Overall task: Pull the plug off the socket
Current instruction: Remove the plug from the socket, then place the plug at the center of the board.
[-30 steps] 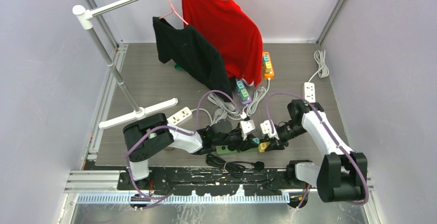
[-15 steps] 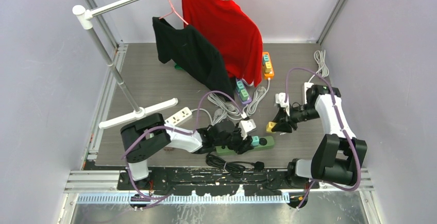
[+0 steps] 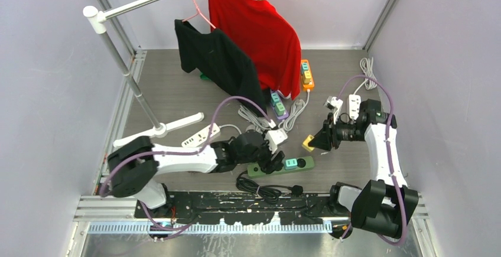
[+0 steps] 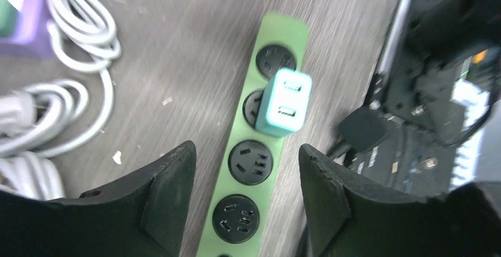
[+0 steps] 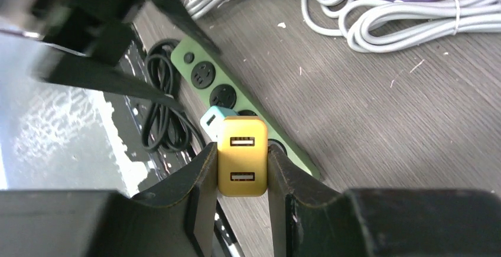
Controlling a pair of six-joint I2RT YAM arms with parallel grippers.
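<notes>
Yellow plug [image 5: 242,163], a two-port adapter, sits clamped between the fingers of the right gripper [image 3: 313,142]. It is held apart from the green power strip [image 5: 215,91], which lies below and beyond the fingertips on the grey tabletop [image 5: 384,109]. A teal plug [image 4: 283,102] is seated in the strip just ahead of the left gripper [image 4: 243,153], whose jaws stand apart, straddling the strip's sockets and gripping nothing. Coiled white cables [image 4: 77,38] lie to the left of that gripper's fingers, with a purple power strip [image 4: 12,12] at the far left corner. Seen from overhead, the two grippers are near each other, the yellow plug just off the strip's right end.
</notes>
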